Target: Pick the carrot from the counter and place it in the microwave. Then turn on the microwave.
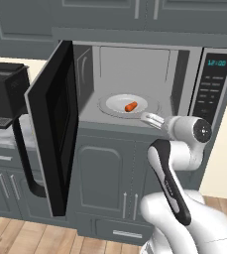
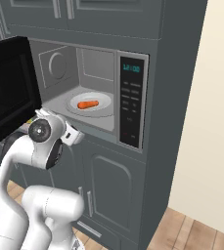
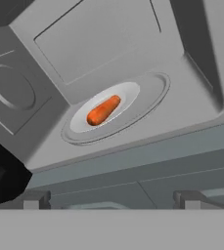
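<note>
you got the carrot into the microwave; the claw was spread, empty. door still open, start remained.

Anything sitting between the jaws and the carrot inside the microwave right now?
No object. In the hand view, only the microwave floor's front lip and the turntable plate rim lie between the open gripper and the carrot.

Even, soft rendered light, bright throughout, with no glare or blur. The microwave cavity is evenly lit, its far right corner shaded darker. The door glass reads flat black. Edges stay sharp, with no visible distortion.
</note>
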